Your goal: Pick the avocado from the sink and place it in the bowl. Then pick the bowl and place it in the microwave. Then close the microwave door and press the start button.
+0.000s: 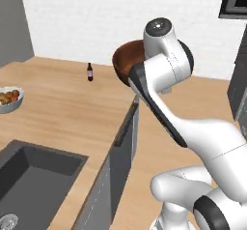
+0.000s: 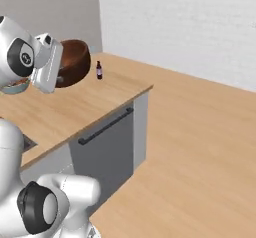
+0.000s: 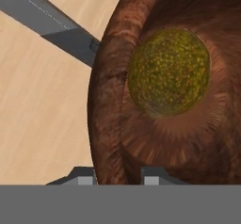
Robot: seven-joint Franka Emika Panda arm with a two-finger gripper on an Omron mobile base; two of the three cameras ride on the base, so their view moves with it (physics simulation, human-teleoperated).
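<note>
The bowl [image 3: 155, 138] hangs in the air over the bench [image 1: 62, 108], its thick rim pinched between the closed fingers [image 3: 84, 176], the avocado [image 3: 169, 71] inside — rigid, probably not heavy wood, but the round fruit can roll, so I would keep it level.

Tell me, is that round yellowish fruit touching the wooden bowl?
Touching. In the hand view the avocado rests against the inner wall of the bowl, no gap between them.

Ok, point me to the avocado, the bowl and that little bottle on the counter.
avocado [image 3: 169, 72], hand view, middle of its speckled skin.
bowl [image 3: 106, 100], hand view, on the thick wooden rim.
bottle [image 1: 89, 72], left base view, on its dark body.
</note>
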